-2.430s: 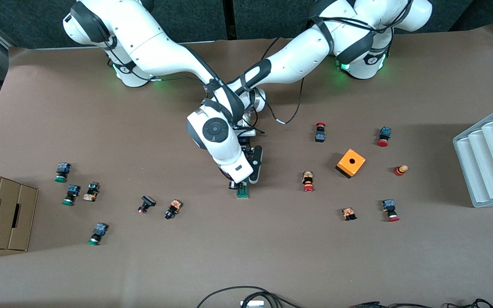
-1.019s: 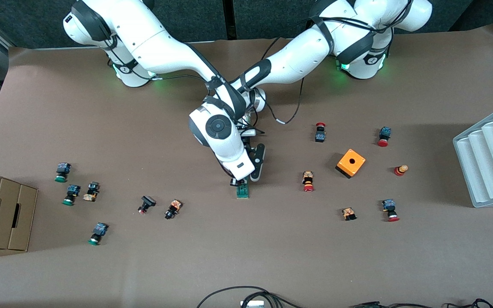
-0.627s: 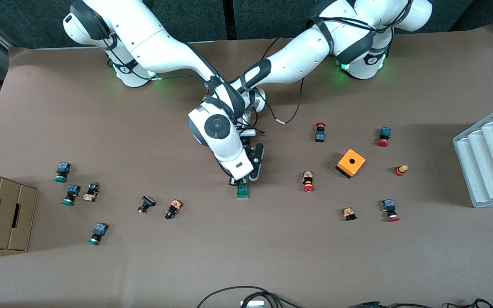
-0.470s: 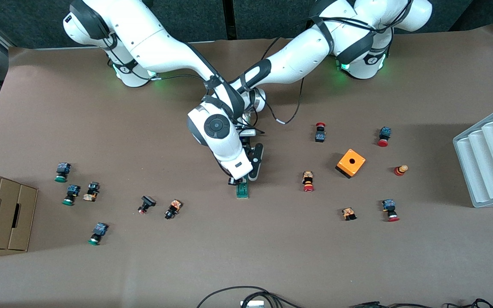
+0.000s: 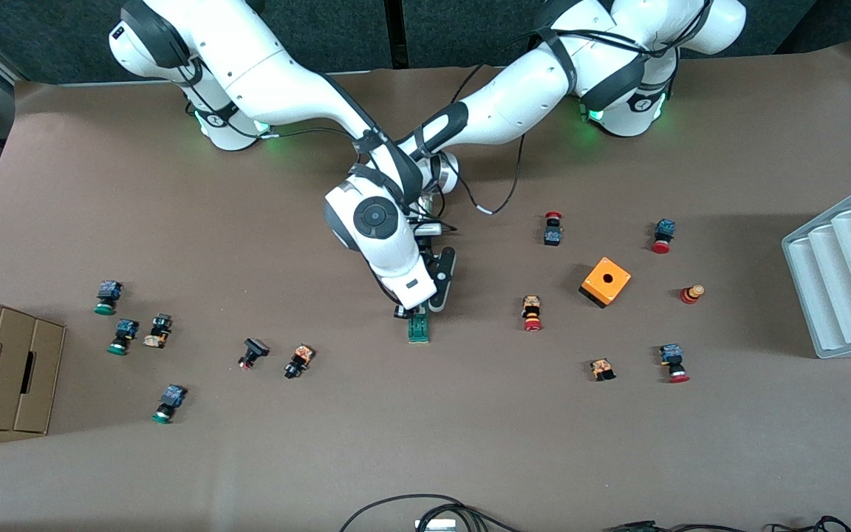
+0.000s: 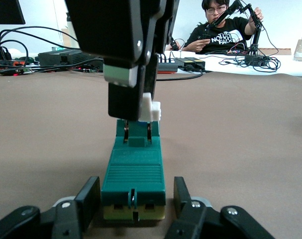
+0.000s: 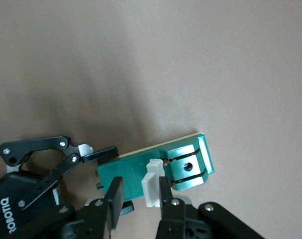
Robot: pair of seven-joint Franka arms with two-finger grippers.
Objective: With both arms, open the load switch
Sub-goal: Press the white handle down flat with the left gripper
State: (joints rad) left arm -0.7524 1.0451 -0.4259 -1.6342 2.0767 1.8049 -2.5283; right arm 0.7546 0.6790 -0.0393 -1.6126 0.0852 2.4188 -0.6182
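The load switch (image 5: 418, 330) is a narrow dark-green block lying near the table's middle. In the left wrist view the load switch (image 6: 134, 172) sits between the fingers of my left gripper (image 6: 137, 189), which is part open around one end. My right gripper (image 7: 140, 188) comes down from above and is shut on the white piece (image 7: 151, 185). That white piece (image 6: 151, 107) stands raised above the green body. In the front view the right gripper (image 5: 414, 315) and left gripper (image 5: 430, 307) meet at the block's end nearer the bases, partly hidden under the right arm's hand.
An orange cube (image 5: 605, 281) and red-capped push buttons (image 5: 532, 314) lie toward the left arm's end. Green-capped push buttons (image 5: 108, 295) and a cardboard box (image 5: 4, 369) are toward the right arm's end. A grey ridged tray (image 5: 846, 273) sits at the table's edge.
Since the earliest frame the right arm's wrist has shifted slightly toward the bases. The load switch has stayed in place, and both grippers look the same.
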